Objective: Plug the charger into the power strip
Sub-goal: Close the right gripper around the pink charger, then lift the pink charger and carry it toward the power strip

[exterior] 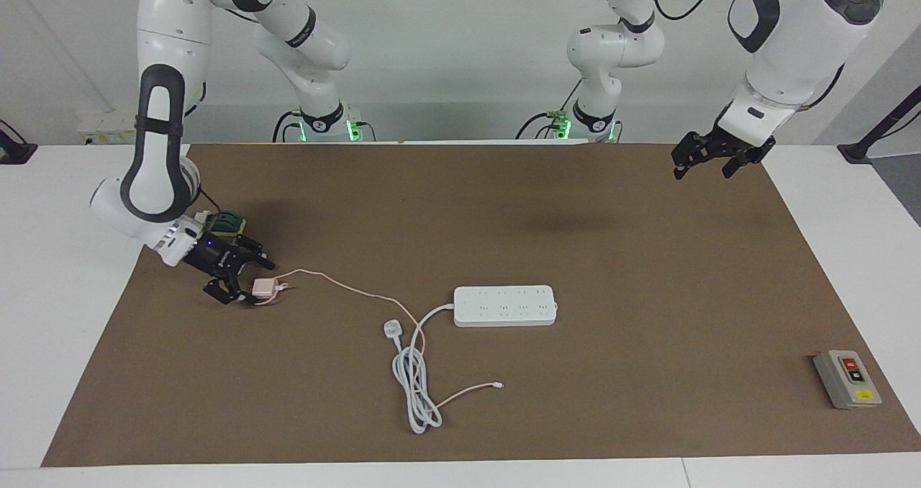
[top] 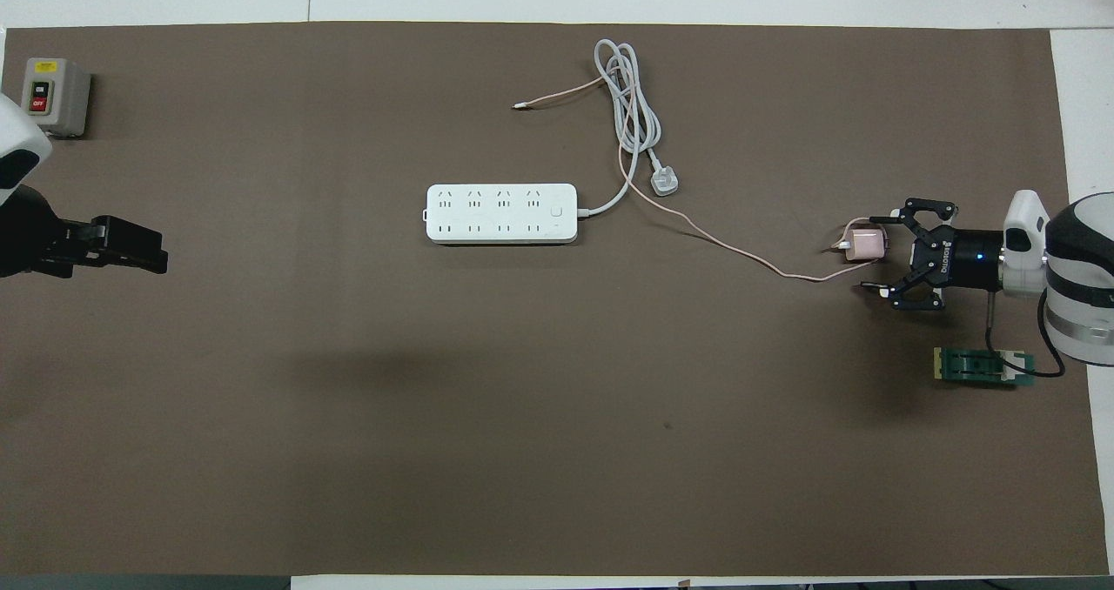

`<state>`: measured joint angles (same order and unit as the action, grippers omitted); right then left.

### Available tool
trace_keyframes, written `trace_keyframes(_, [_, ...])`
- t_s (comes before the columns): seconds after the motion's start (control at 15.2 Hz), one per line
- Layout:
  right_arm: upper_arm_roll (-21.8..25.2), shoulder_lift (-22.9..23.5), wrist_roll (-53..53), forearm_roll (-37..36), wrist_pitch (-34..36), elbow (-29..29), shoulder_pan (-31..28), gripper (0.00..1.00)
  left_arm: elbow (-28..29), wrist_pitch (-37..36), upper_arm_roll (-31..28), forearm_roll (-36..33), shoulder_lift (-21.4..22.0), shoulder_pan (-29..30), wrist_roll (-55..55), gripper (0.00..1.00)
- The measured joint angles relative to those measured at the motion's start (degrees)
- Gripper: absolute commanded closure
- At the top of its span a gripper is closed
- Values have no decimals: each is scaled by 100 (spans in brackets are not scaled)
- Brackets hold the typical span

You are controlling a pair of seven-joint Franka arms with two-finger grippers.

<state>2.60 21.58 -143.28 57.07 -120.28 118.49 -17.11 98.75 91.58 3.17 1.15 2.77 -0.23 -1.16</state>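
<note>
The charger (exterior: 262, 287) (top: 868, 244), a small pale pink cube, lies on the brown mat at the right arm's end of the table. Its thin pink cable (exterior: 360, 291) (top: 740, 255) trails across the mat to a small white connector (exterior: 498, 385) (top: 520, 105). My right gripper (exterior: 253, 284) (top: 870, 252) is low at the mat and open, its fingers on either side of the cube. The power strip (exterior: 506, 305) (top: 501, 213) lies flat mid-table with its sockets facing up. My left gripper (exterior: 701, 164) (top: 130, 246) waits open in the air over the mat's edge at the left arm's end.
A white three-pin plug (exterior: 391, 327) (top: 666, 183) and its coiled thick cord (exterior: 417, 391) (top: 628, 94) lie beside the power strip, crossed by the pink cable. A grey button box (exterior: 847, 378) (top: 54, 96) sits at the left arm's end. A green board (exterior: 229, 222) (top: 979, 367) lies by the right wrist.
</note>
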Motion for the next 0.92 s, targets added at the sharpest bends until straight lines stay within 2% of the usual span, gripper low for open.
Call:
trace_keyframes(0.2, [0,0,-56,63,-10,-6,0,9,0,0,0,0,0,0,0,0])
trace_keyframes(0.4, [0,5,-199,204,-16,-6,0,18,0,0,0,0,0,0,0,0])
trace_keyframes(0.66, [0,21,-219,247,-16,-6,0,19,0,0,0,0,0,0,0,0])
trace_keyframes(0.92, [-1,26,-219,267,-14,-5,0,38,0,0,0,0,0,0,0,0])
